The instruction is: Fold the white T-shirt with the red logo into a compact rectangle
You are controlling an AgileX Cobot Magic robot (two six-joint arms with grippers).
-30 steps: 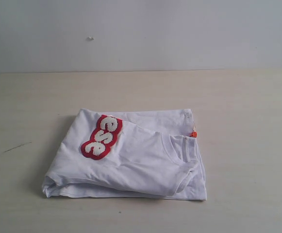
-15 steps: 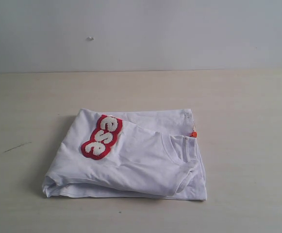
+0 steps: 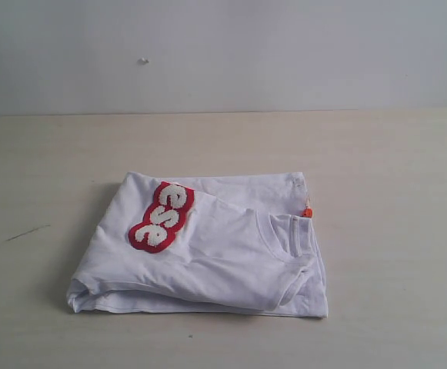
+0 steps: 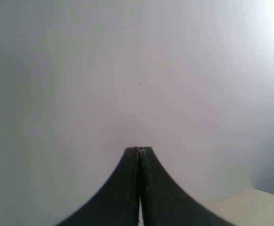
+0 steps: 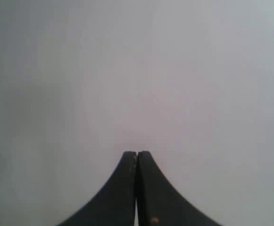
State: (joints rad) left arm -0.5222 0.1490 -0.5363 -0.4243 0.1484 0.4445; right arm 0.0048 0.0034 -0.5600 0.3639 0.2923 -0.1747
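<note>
1 white T-shirt (image 3: 208, 254), 1 red logo (image 3: 161, 217), 2 claws. Left claw (image 4: 138, 149) and right claw (image 5: 137, 153) are both closed, jaws pressed together, gripping nothing. Each one faces a plain wall. The shirt lies folded, approx. a rectangle, on the table (image 3: 392, 169), apart from both claws and outside their cams. The logo is on top, only partly showing. Collar (image 3: 285, 234) w/ orange tag (image 3: 307, 211) is toward the right claw's side.

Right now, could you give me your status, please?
Left tool shut, empty. Right tool shut, empty. White T-shirt folded, red logo up. Nothing blocking it.
</note>
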